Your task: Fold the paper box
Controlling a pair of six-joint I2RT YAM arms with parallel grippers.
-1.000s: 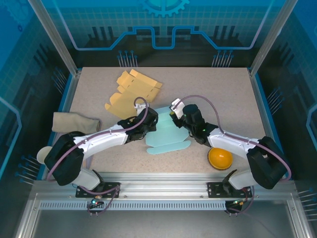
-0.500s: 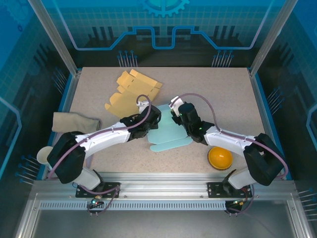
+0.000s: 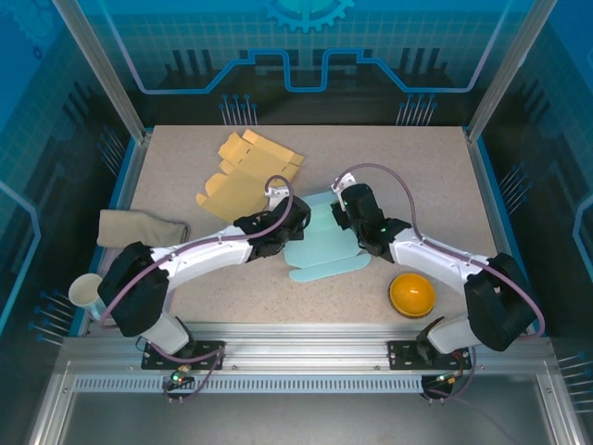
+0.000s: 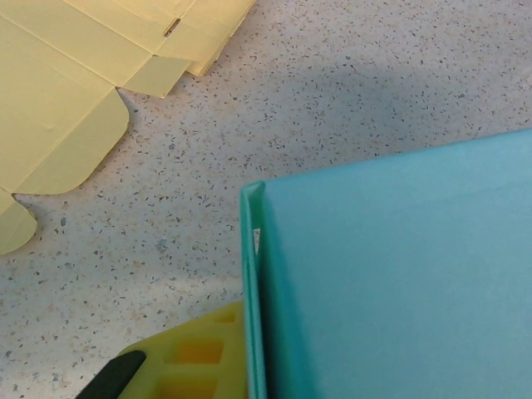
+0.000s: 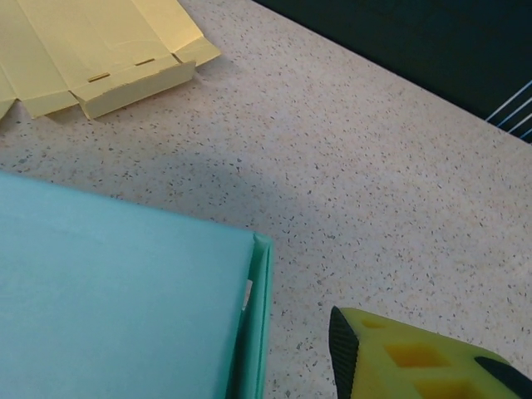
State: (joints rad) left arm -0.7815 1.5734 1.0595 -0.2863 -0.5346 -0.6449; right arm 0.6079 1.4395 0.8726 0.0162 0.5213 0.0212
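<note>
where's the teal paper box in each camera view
Top external: teal paper box just below centre.
Left wrist: box lower right, its corner near mid-frame.
Right wrist: box lower left, its corner near mid-frame.
Shared landmark: yellow flat cardboard, upper left of the box in all three.

I see the paper box [image 3: 320, 248] lying mid-tabletop [image 3: 435, 176]. Behind it, to the left, a flat cardboard sheet [image 3: 243, 171] lies close to it. A folded cloth [image 3: 139, 229] rests at the left edge, with a cup [image 3: 85, 290] by the near-left corner. A bowl [image 3: 411, 295] sits near-right of the box.
</note>
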